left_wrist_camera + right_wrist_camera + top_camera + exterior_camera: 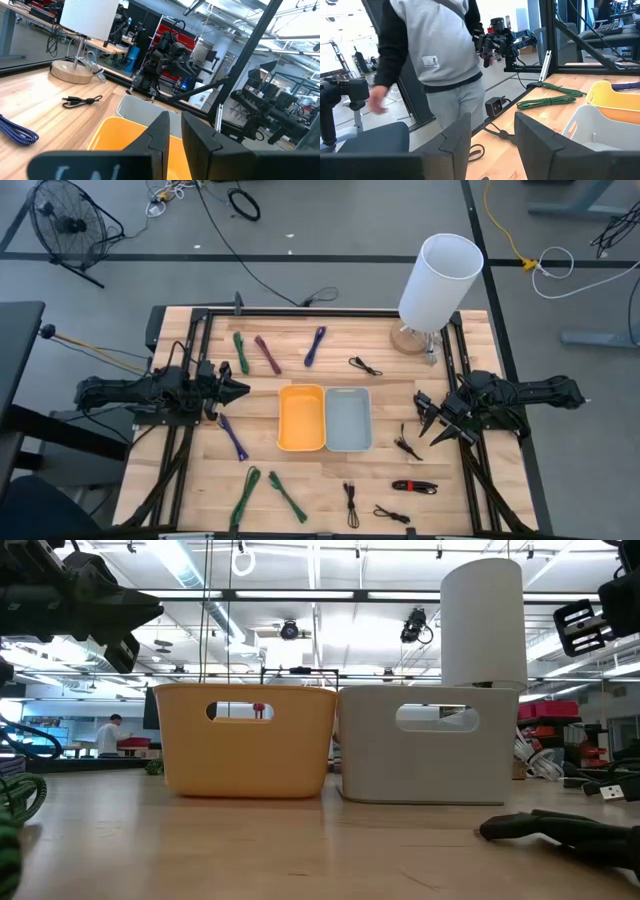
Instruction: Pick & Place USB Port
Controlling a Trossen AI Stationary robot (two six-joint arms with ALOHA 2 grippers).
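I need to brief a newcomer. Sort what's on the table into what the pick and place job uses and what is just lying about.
Job:
- black cables
- coloured cables
- orange bin
- grey bin
- left gripper, nearly shut, empty
- right gripper, open, empty

Lying about:
- lamp
- fan on the floor
- person beyond the table

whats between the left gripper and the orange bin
Nothing: in the high view the left gripper points at the orange bin across bare tabletop.
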